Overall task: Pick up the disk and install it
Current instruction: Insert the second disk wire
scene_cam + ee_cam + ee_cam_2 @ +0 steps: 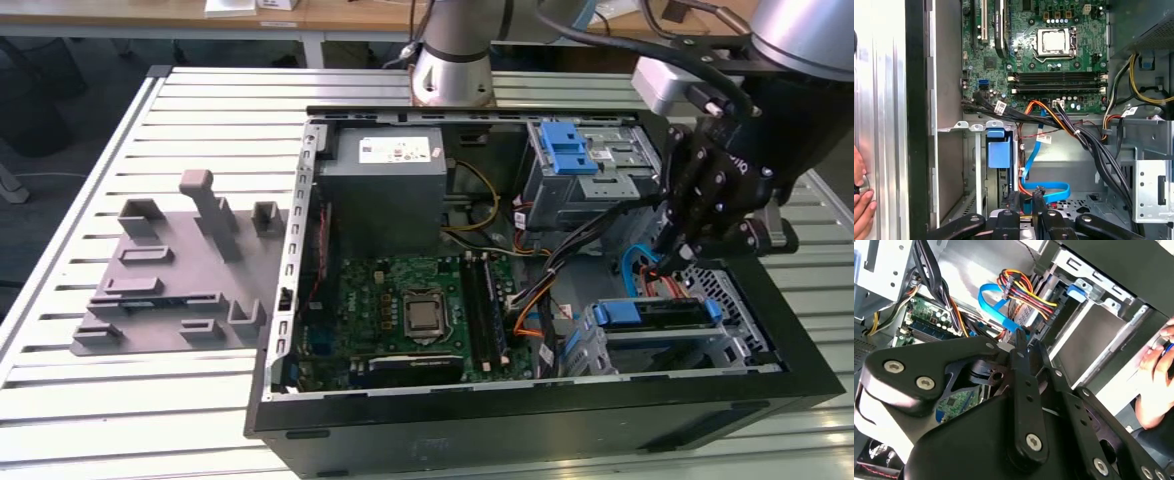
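1. The disk (654, 313) looks like it is already down in its slot, in the corner of the open computer case (534, 425) on the exterior view's right. I see its blue frame and dark edge there. It is not in the air and not out on the bench (200, 120).
2. The gripper (670, 260) hangs inside the case, just above the disk and a little apart from it. It is right by a flat blue cable (634, 265).
3. In both wrist views the gripper (1026, 201) (1019, 340) tip is at that blue cable (1049, 189). The jaws are partly open, but I cannot tell if they pinch the cable.
4. My guess: the pick-up part is done and the disk is mostly in. I cannot see if it is pushed all the way in or plugged in.
5. The bench is metal with long slats. A grey plastic holder (174, 270) lies on it, right beside the case.
6. A person's hand (1154, 385) rests by the outside of the case.
7. Behind the bench there are wooden desks (334, 15).
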`<state>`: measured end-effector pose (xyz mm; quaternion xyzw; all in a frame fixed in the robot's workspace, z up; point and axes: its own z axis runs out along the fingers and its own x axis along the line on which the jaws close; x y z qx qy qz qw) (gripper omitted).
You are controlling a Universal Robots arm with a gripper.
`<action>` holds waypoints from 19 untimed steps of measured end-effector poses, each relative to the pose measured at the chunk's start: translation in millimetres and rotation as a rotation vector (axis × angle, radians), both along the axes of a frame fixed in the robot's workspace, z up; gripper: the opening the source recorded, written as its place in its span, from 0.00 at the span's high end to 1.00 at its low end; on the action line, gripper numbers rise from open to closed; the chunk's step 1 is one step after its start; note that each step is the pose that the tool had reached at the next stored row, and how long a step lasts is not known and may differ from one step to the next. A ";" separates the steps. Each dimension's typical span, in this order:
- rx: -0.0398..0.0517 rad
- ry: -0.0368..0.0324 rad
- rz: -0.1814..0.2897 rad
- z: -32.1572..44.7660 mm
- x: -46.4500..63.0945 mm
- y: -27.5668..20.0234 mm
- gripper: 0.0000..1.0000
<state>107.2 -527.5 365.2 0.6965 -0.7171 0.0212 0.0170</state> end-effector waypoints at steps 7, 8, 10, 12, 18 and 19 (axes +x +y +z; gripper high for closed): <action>-0.0003 0.0001 0.000 -10.5 0.0 0.6 0.75; -0.0005 0.0000 0.000 -10.6 0.0 0.6 0.75; -0.0002 0.0001 0.000 -10.7 0.0 0.6 0.77; 0.0016 0.0001 0.000 -10.9 0.0 0.6 0.83; 0.0068 -0.0089 0.007 -12.9 -1.0 -3.3 0.84; 0.0068 -0.0115 0.008 -13.2 -1.1 -3.8 0.84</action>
